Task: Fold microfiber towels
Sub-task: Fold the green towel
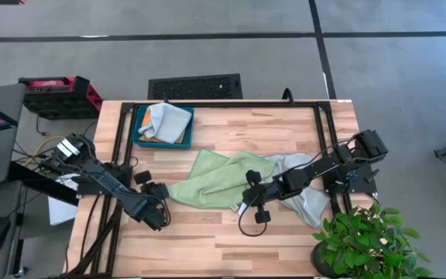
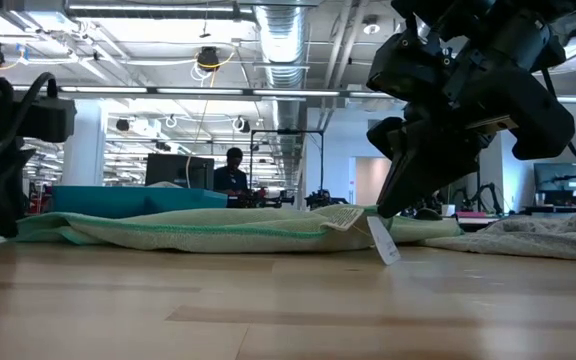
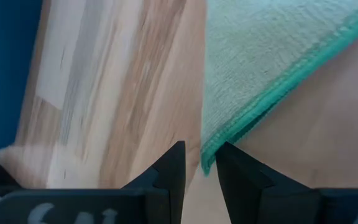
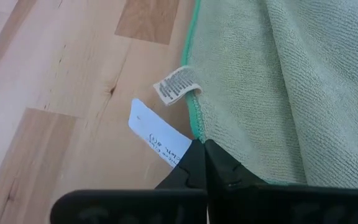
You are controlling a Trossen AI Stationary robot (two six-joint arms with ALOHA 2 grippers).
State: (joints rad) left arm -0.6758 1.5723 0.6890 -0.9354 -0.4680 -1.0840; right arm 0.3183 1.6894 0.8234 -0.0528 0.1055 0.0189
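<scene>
A light green microfiber towel (image 1: 215,178) lies crumpled flat on the wooden table, with its white tags (image 4: 176,84) at its near edge. My right gripper (image 4: 201,158) is shut on that edge beside the tags. My left gripper (image 3: 201,165) stands open just over the towel's left corner (image 3: 209,155), a fingertip on either side and not closed on it. A pale grey towel (image 1: 308,203) lies partly under the green one and under my right arm. In the teal tray (image 1: 139,128) rests another grey towel (image 1: 167,120) on top of an orange one (image 1: 147,138). My right gripper pinches the green towel's hemmed near edge (image 4: 196,134) between its two fingers, right beside the tags. The fingers slant down from the table's right side. The towel's body stays lying on the table (image 2: 198,228), and a tag (image 2: 383,243) hangs at the held spot.
The tray stands at the table's far left. A potted plant (image 1: 366,240) sits at the near right corner. Bare wood lies along the near edge between the two grippers (image 1: 207,240). A person (image 2: 233,170) stands in the room far behind the table.
</scene>
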